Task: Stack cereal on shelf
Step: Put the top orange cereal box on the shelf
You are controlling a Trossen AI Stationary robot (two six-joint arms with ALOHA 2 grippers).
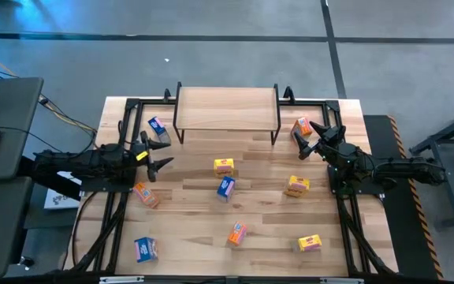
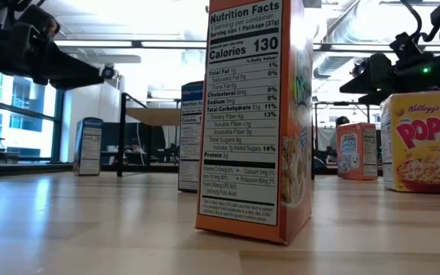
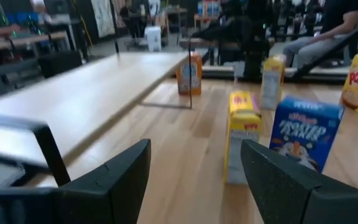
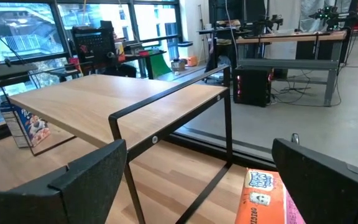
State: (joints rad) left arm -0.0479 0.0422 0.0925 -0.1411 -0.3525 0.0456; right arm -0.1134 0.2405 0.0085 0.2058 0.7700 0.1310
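Nothing is on the shelf (image 1: 225, 106) yet: its wooden top is bare, and all nine cereal boxes are scattered over the table (image 1: 187, 229). The right gripper (image 1: 304, 148) hovers with its fingers spread and empty just beside the orange box (image 1: 301, 127) that stands near the shelf's right legs; the right wrist view shows that box (image 4: 263, 198) low between the fingers (image 4: 82, 186), not yet gripped. The left gripper (image 1: 159, 152) also has released, empty fingers (image 3: 114, 186) and sits near the shelf's left end, with a blue box (image 1: 158, 125) close by and a yellow box (image 3: 243, 135) and another blue box (image 3: 305, 132) ahead of it in its wrist view. The likeliest trouble, as I judge it, is on the right: the orange box is light and stands close to the thin black shelf leg (image 4: 229, 127), so a finger coming in off-centre could tip the box or push it against the leg rather than close around it. A raised box could also catch the shelf's edge if lifted too low. On the left, the open fingers could knock over neighbouring boxes when reaching.
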